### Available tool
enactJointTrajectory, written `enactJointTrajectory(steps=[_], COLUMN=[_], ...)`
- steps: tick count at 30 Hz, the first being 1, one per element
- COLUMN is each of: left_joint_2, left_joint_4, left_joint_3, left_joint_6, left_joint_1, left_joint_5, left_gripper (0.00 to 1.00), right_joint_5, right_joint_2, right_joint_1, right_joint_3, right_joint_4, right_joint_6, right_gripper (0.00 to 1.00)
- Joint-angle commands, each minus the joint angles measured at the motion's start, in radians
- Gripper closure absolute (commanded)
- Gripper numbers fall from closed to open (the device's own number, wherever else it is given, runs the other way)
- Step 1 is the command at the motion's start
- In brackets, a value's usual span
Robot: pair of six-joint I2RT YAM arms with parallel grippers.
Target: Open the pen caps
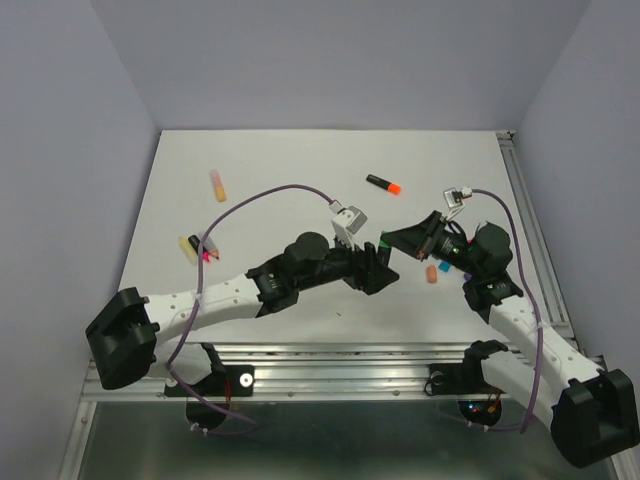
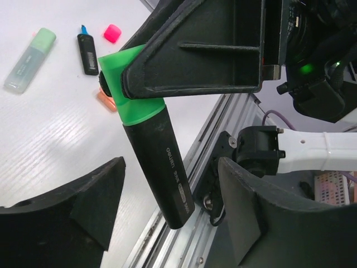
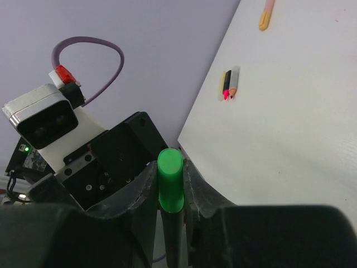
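Step in hand: pulling the green cap [image 2: 136,84] off its highlighter, with the pen passed between the two arms above the near middle of the table [image 1: 300,160].
Right claw: the right gripper [image 3: 169,167] is clamped on the green cap, one finger pressed to each side; the cap's round end shows between them.
Left claw: the left gripper [image 2: 171,170] stands wide apart, its fingers [image 2: 95,195] on either side of the black barrel [image 2: 159,151] and not touching it.
Pen: it hangs tilted from the cap, barrel end free, cap fully seated by the look of it.
Progress: judged partly done. A loose pink cap [image 2: 112,33] and a bared blue-tipped pen [image 2: 86,53] lie on the table, while the orange cap [image 1: 395,188] farther back is on its pen.
Next move: the left jaws need to close squarely on the barrel, then the arms should draw apart along the pen's axis.
Risk: a grip too near the barrel's end may slip or twist the pen.
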Motion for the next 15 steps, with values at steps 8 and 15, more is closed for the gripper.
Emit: enactJointTrajectory(steps=[8,15], left_joint_2=[0.011,-0.007], left_joint_4=[0.167,0.253], left_joint_3=[0.033,-0.015], left_joint_6=[-0.001,0.049], left_joint_1=[0.0,0.0], left_joint_5=[0.071,0.091], left_gripper=[0.59,1.0], right_joint_5=[-0.029,-0.067], right_joint_2=[-0.019,-0.018], right_joint_1=[0.006,0.006], right_joint_3=[-0.013,-0.008], right_joint_4=[0.095,0.124], right_joint_6=[0.03,0.093], right_gripper=[0.99,0.99])
